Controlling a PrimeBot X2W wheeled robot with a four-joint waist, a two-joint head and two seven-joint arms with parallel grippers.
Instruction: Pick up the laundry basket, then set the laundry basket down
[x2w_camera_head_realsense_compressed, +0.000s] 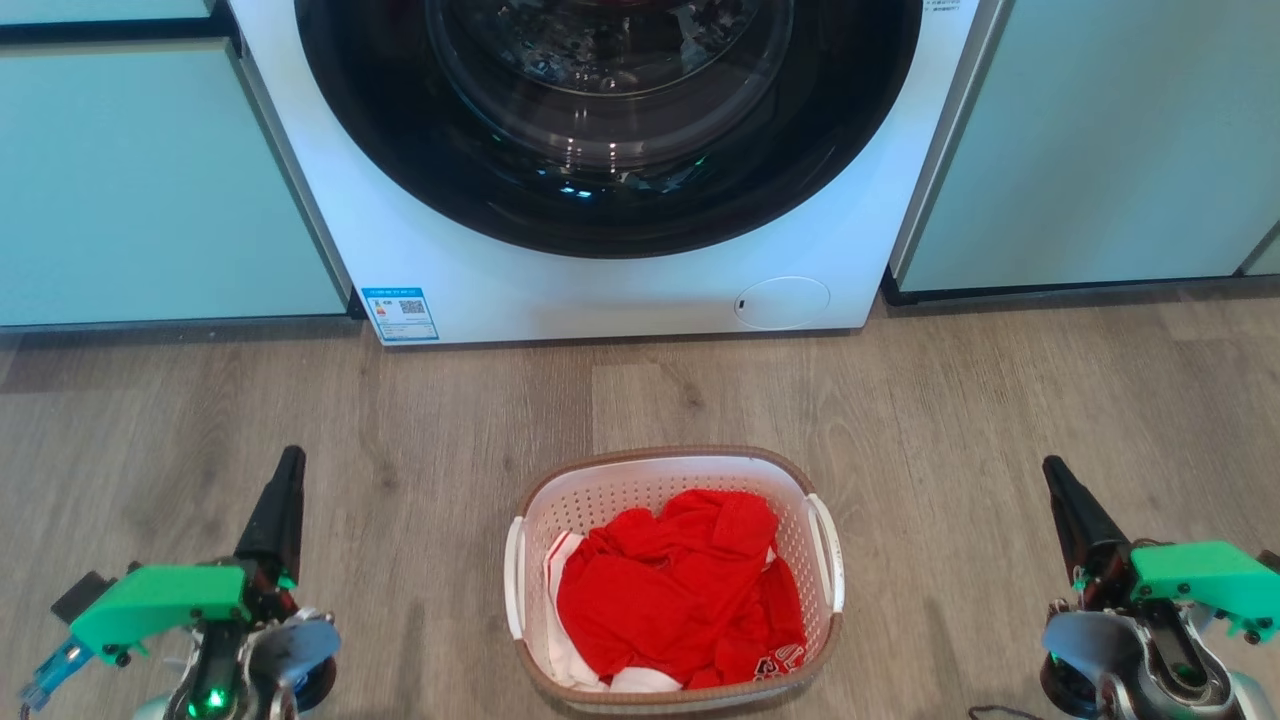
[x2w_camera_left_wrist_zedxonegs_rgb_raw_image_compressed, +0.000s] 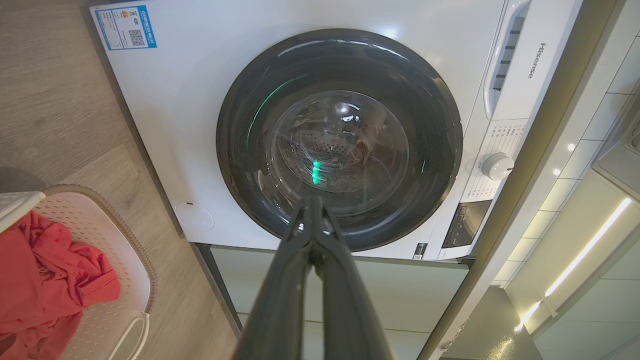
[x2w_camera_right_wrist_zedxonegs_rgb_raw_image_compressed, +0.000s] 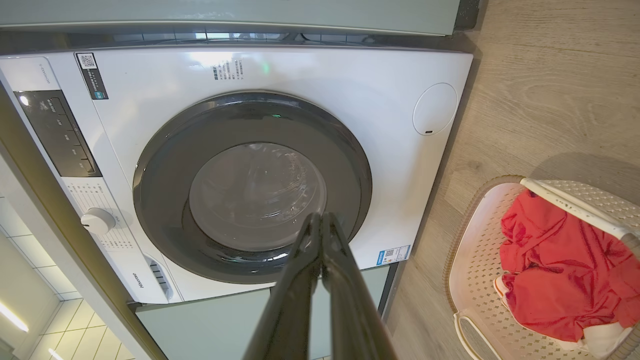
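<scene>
While beyond laundry basket (x2w_camera_left_wrist_zedxonegs_rgb_raw_image_compressed: 105, 240), "Hisense" washing machine (x2w_camera_left_wrist_zedxonegs_rgb_raw_image_compressed: 190, 115)

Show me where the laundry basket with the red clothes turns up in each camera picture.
Head view: laundry basket at bottom centre.
Left wrist view: laundry basket in the lower left corner.
Right wrist view: laundry basket at the lower right.
Shared landmark: the washing machine's round dark door.

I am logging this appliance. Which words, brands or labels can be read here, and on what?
"Hisense": washing machine, drawer panel.
Blue QR label, machine's lower corner: too small.
Black sticker by the controls: too small.
Grey print above the door: too small.
White print on the red garment: unreadable.
</scene>
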